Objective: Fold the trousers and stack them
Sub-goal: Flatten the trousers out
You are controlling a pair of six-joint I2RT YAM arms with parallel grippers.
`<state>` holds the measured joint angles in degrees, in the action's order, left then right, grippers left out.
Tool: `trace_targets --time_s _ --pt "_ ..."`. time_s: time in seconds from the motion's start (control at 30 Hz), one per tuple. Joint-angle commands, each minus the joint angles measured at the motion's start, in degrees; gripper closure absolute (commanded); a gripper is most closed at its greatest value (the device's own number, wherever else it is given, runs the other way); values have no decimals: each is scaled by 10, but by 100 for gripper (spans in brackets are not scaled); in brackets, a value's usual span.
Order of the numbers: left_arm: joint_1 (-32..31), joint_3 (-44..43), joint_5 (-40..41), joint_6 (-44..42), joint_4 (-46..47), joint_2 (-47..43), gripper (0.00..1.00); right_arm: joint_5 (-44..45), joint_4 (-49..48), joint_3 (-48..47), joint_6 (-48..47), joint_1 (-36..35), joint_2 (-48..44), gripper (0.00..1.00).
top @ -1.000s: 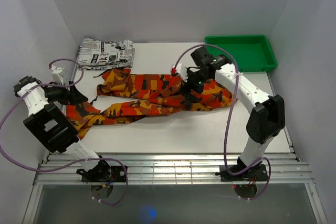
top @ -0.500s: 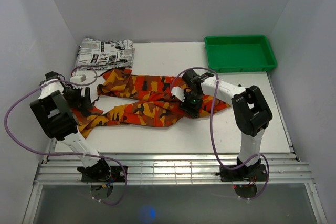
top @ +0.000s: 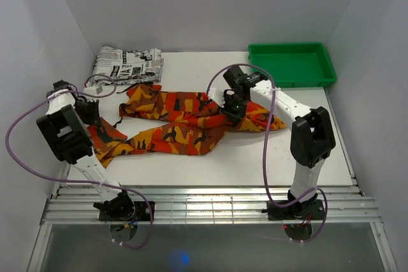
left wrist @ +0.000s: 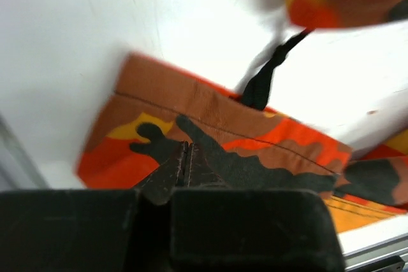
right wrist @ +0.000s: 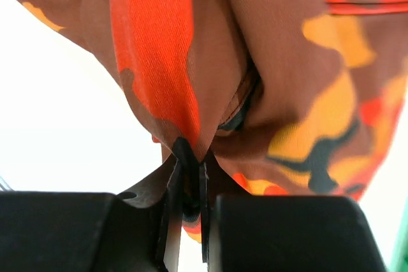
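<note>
The trousers [top: 185,122], in orange, red, yellow and black camouflage, lie spread across the middle of the table, legs to the left. My left gripper [top: 88,116] is down on the end of the near leg. In the left wrist view its tips [left wrist: 185,148] are shut tight on a black patch of the cloth [left wrist: 255,151]. My right gripper [top: 233,107] is at the waist end. In the right wrist view it [right wrist: 190,164] is shut on a bunched fold of the trousers [right wrist: 255,62], which rises puckered from the jaws.
A folded black-and-white newspaper-print garment [top: 127,65] lies at the back left. A green tray [top: 290,47] stands at the back right. A black drawstring [left wrist: 264,78] trails from the trousers. White walls close in on both sides.
Both grippers were open and have shut on the cloth. The left arm moved in to the leg end. The right gripper dipped onto the waist end and has lifted back a little.
</note>
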<state>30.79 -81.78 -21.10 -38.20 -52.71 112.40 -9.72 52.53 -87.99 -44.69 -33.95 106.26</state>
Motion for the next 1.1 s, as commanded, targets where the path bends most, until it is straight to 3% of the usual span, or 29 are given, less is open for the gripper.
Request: trace_targets --time_s 0.0,0.07,0.2,0.27,0.33,0.37,0.4,0.43,0.47,0.5,0.53,0.67,0.8,0.93,1.07 --pt "5 -102 -101 -25 -6 -59 100 -15 58 -71 -34 31 -23 92" --pt "15 -144 -143 -19 1 -71 100 -20 85 -86 -53 60 -18 92" --pt "92 -239 -360 1 12 -95 100 -34 107 -81 -93 103 -22 92" --pt "107 -262 -392 4 4 -101 100 -19 105 -37 -116 119 -27 92" --pt "111 -260 -398 -67 -65 -105 100 6 100 19 -141 122 -32 92" --pt "111 -254 -396 -98 -94 -108 100 17 97 32 -145 122 -32 84" --pt "111 -248 -383 -141 -121 -108 87 20 82 38 -137 122 -33 74" --pt "111 -229 -376 -158 -174 -106 69 5 79 33 -128 122 -33 47" --pt "111 -217 -371 -174 -199 -101 52 -15 79 -2 -116 119 -33 33" --pt "111 -202 -366 -188 -218 -97 12 -34 90 -28 -83 115 -27 23" --pt "111 -185 -354 -215 -245 -95 3 -70 98 -55 -70 107 -22 10" --pt "105 -96 -329 -215 -234 -82 2 -144 111 -158 -12 34 8 10" --pt "78 -63 -294 -206 -217 -49 2 -187 75 -163 30 -27 33 14" --pt "39 -22 -247 -160 -118 -38 6 -205 28 -170 64 -85 79 23" --pt "-5 -18 -206 -104 -49 -13 12 -203 -22 -181 93 -133 132 24"
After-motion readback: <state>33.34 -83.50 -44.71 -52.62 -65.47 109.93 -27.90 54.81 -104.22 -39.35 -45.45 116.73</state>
